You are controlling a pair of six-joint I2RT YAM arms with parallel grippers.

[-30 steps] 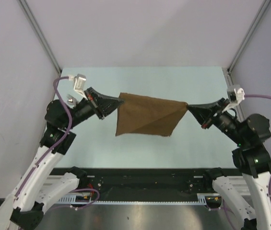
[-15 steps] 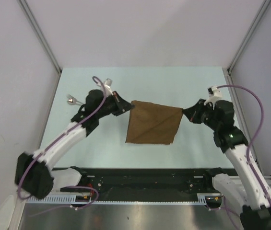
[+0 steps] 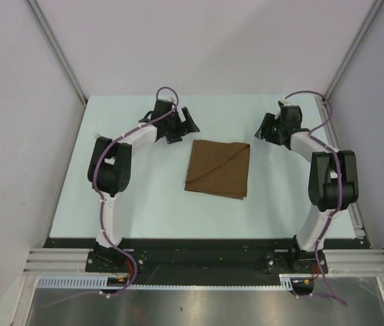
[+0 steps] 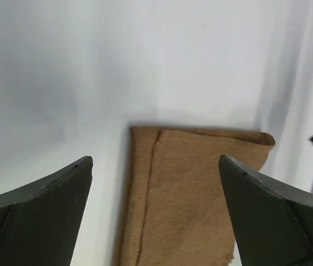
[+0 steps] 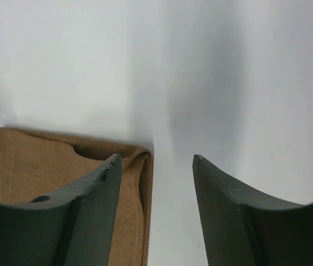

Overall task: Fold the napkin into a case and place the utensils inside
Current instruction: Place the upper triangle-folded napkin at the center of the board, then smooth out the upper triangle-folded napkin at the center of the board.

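The dark-brown napkin (image 3: 219,168) lies flat on the table, folded over into a rectangle with a diagonal crease. My left gripper (image 3: 183,130) is just off its far left corner, open and holding nothing. In the left wrist view the napkin (image 4: 195,194) shows between and beyond the spread fingers (image 4: 40,210). My right gripper (image 3: 263,132) is off the far right corner, also open. In the right wrist view the napkin's folded corner (image 5: 34,160) sits beside the left finger (image 5: 78,210), apart from the right one. No case and no utensils are in view.
The pale table (image 3: 144,197) is fenced by grey walls on three sides, with metal rails (image 3: 334,75) at the back corners. Both arms stretch far forward from their bases (image 3: 198,261) at the near edge.
Both grippers carried the hanging napkin toward the far side, laid it down folded, then opened and let go. The arms are now stretched out further.
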